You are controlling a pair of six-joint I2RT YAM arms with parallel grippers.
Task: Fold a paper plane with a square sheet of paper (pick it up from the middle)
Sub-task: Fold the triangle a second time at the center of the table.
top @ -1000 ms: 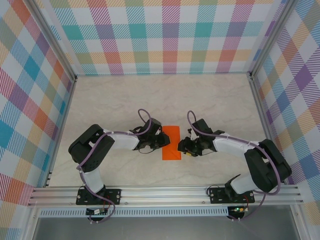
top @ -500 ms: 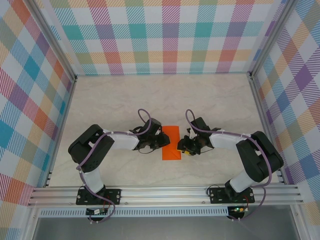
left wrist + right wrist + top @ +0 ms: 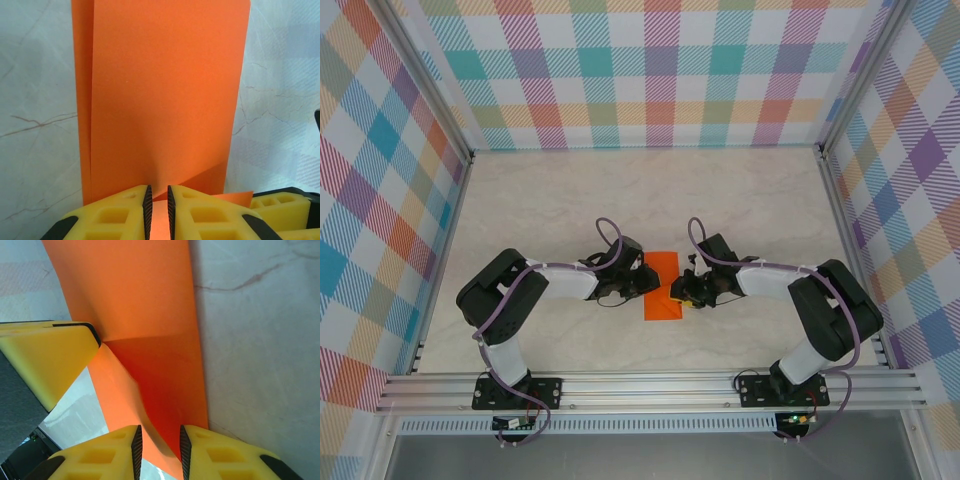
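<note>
Left gripper (image 3: 158,192): yellow fingers (image 3: 120,212) drawn almost together, resting about midway along the orange sheet of paper (image 3: 160,90), with only a thin strip of orange showing between them. From there the sheet runs away flat on the table (image 3: 35,100) as a tall narrow strip, with a second layer's edge showing along its left side – folded, not a full square. Right gripper (image 3: 159,432): yellow fingers (image 3: 215,457) standing a little apart on either side of a raised, curling flap of the same sheet (image 3: 140,290); whether they actually pinch it cannot be told. A crease crosses the paper just beyond those fingers, and another yellow finger (image 3: 45,355) meets the sheet at the crease's left end. From above, the sheet (image 3: 664,264) lies near the middle of the pale marbled table (image 3: 750,200) – left gripper (image 3: 648,280) at its left edge, right gripper (image 3: 678,292) at its right edge, the two arms facing each other across it. Plaid walls (image 3: 660,70) enclose the table.
</note>
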